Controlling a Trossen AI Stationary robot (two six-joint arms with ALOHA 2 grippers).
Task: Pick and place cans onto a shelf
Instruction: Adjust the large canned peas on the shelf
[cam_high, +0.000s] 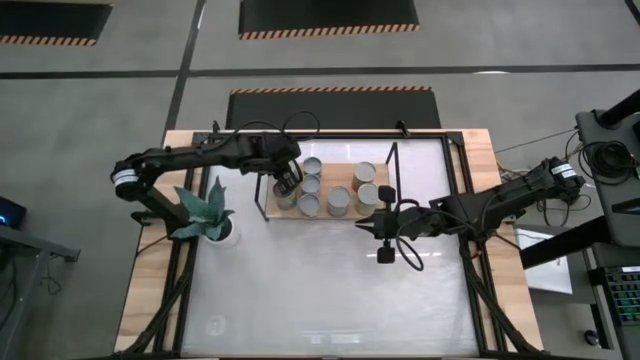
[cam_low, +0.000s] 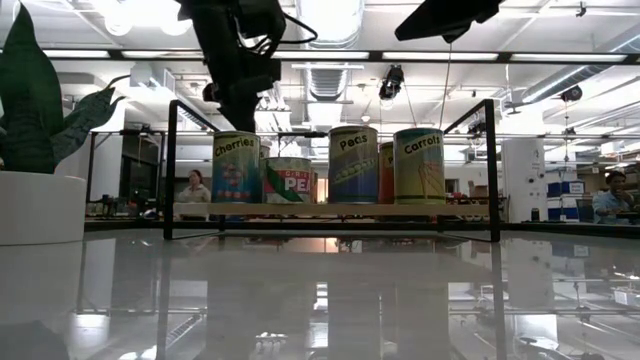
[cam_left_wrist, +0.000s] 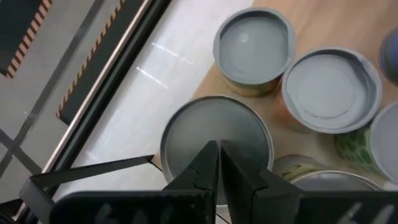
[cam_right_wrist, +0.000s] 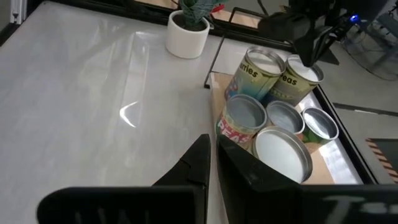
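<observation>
Several cans stand upright on the shelf (cam_high: 270, 207), a light-wood board in a thin black frame (cam_low: 492, 170) at the table's far middle. In the low view their labels read Cherries (cam_low: 236, 165), Peas (cam_low: 353, 165) and Carrots (cam_low: 419, 165). My left gripper (cam_left_wrist: 219, 148) is shut and points steeply down over the silver top of the can (cam_left_wrist: 186, 134) at the shelf's left end. My right gripper (cam_right_wrist: 212, 142) is shut and holds nothing. It hovers above the white table by the shelf's near right corner (cam_high: 365, 226). My left gripper's shut fingertips (cam_low: 243, 122) stand from above right at the round top (cam_left_wrist: 245, 127) of the can at the shelf's left end. I cannot tell whether they touch it. The can stands upright on the board.
A white pot with a teal plant (cam_high: 215, 222) stands on the table just left of the shelf, near my left arm. The white tabletop (cam_high: 320, 290) stretches out in front of the shelf. People show in the room beyond (cam_low: 194, 188).
</observation>
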